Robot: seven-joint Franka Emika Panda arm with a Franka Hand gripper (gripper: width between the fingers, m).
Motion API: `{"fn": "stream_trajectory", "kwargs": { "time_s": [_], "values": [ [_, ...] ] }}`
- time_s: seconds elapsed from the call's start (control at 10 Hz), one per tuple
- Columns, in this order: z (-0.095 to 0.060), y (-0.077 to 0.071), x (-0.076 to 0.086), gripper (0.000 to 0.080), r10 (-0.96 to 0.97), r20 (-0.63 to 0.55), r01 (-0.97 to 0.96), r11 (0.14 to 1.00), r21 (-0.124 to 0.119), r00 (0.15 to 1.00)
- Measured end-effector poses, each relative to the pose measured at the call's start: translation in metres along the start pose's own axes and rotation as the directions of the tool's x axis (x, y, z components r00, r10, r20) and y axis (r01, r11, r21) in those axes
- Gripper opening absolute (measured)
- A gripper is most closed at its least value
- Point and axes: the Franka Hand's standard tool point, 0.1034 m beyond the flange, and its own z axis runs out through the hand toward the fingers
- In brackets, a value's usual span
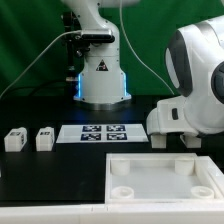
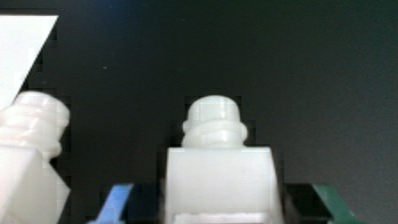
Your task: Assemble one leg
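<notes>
On the black tabletop [image 1: 30, 115] of an assembly rig, starting at the exterior view's left, two loose legs stood side by side but apart: a small white plastic block with a black-and-white square tag [image 1: 14, 140] and its twin [image 1: 43, 138], seemingly parked within reach for later steps. Near them, toward the exterior view's right, lay the marker board [image 1: 100, 132], a thin flat white sheet carrying tags only, in front of the white robot base [image 1: 100, 78]. Nearer the camera sat the large white square tray-like top [image 1: 165, 182], hollow side up with its corner sockets exposed, apparently so that legs could be screwed in from above. Furthest right, the bulky white arm [image 1: 195, 75] bent down toward the table and blocked the exterior view of its own tool. The wrist view filled that gap: the gripper [image 2: 217, 208] had its two fingers pressed against opposite sides of a leg [image 2: 217, 170], a white block with a ridged screw tip pointing away from the wrist. That hold would likely let the arm turn the thread into a socket. Another white leg of the same shape [image 2: 32, 140] was just beside it, clear of the fingers.
</notes>
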Motion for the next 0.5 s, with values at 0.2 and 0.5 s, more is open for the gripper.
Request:
{"fn": "stream_trajectory", "kwargs": {
  "time_s": [0.2,0.5],
  "values": [
    [0.0,0.0,0.0,0.0288,0.0,0.0,0.0,1.0,0.0,1.0],
    [-0.0003,0.0,0.0001,0.029,0.0,0.0,0.0,1.0,0.0,1.0]
  ]
}}
